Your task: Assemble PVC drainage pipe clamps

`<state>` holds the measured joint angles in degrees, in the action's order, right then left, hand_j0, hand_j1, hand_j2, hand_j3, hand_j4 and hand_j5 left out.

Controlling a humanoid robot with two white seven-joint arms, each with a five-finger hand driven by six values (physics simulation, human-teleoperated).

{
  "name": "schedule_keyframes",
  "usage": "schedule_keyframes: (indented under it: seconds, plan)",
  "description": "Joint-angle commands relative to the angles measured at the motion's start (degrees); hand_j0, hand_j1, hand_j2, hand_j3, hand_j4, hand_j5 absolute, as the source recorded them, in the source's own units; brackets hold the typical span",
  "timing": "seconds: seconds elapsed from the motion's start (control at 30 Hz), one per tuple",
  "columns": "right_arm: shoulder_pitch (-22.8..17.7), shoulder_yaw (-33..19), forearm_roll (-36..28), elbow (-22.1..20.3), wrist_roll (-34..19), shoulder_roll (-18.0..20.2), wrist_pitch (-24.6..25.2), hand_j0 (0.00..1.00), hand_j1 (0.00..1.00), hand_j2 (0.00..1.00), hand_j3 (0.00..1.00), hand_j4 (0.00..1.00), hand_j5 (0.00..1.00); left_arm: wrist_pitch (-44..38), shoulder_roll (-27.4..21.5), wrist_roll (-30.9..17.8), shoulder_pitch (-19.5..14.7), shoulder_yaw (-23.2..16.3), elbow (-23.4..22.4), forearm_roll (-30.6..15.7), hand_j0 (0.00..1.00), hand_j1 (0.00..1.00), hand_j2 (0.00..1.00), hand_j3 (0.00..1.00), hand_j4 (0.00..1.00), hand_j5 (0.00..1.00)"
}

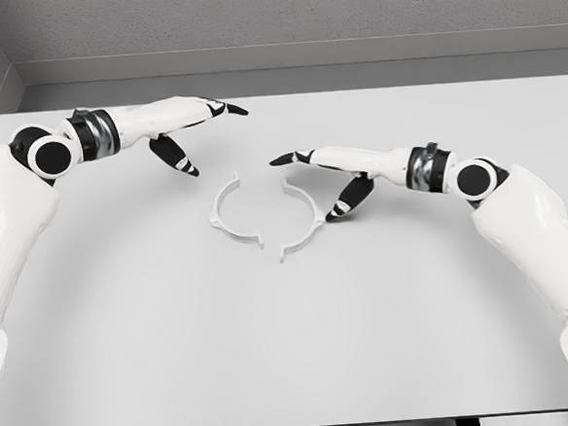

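From my head camera I see the counter [294, 349] filling nearly the whole view, a pale grey slab with a grey wall behind its far edge. Both of my white arms reach in over it: the left arm [11, 208] from the lower left, the right arm [539, 234] from the lower right, each bent so its forearm points toward the middle.

My left robot hand [185, 127] sits up and to the left of the parts. Its fingers are stretched out and relaxed, dark fingertips pointing right, the thumb hanging down toward the counter. It holds nothing, and it is clear of the parts.

My right robot hand [325, 176] is lower and closer in. Its fingers are also extended and loose, pointing left, with the thumb angled down. The thumb tip is just beside the outer curve of the right clamp half; I cannot tell whether it touches. It grips nothing.

Between the two hands, near the middle of the counter, lie the two white clamp halves. The left clamp half [228, 222] is a thin arc opening to the right; the right clamp half [304, 221] is a matching arc opening to the left. They face each other like brackets, with small gaps between their ends at top and bottom, so they are near but not joined.
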<state>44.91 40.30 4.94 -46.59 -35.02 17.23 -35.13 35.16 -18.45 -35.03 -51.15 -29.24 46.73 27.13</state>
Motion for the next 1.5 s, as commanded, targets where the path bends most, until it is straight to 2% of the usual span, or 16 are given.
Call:
schedule_keyframes:
  seconds: [0.0,1.1,1.23,1.43,1.47]
  plan:
    - [0.0,-0.1,-0.5,-0.2,0.0,-0.3,0.1,1.00,1.00,1.00,1.00,1.00,1.00,-0.2,0.0,0.0,0.0,0.1,0.0,-0.4,1.00,1.00,1.00,1.00,1.00,1.00]
    - [1.7,0.9,-0.5,-0.1,0.0,-1.8,0.1,1.00,1.00,1.00,1.00,1.00,1.00,-0.2,0.7,0.0,-0.4,-1.0,-0.1,-0.2,1.00,1.00,1.00,1.00,1.00,1.00]
    - [1.3,-0.1,-1.0,-0.1,0.0,1.0,0.1,1.00,1.00,1.00,1.00,1.00,1.00,-0.2,0.6,0.0,-0.4,-1.0,-0.1,-0.2,1.00,1.00,1.00,1.00,1.00,1.00]
    - [0.4,0.0,-1.0,-0.4,0.0,1.7,0.1,1.00,1.00,1.00,1.00,1.00,1.00,-0.2,1.7,0.0,-1.1,-1.0,-1.3,0.8,1.00,1.00,1.00,1.00,1.00,1.00]
    - [0.0,-0.4,-1.3,-0.6,0.0,4.5,0.1,1.00,1.00,1.00,1.00,1.00,1.00,-0.2,2.4,0.0,-1.2,-0.9,-2.7,1.6,1.00,1.00,1.00,1.00,1.00,1.00]
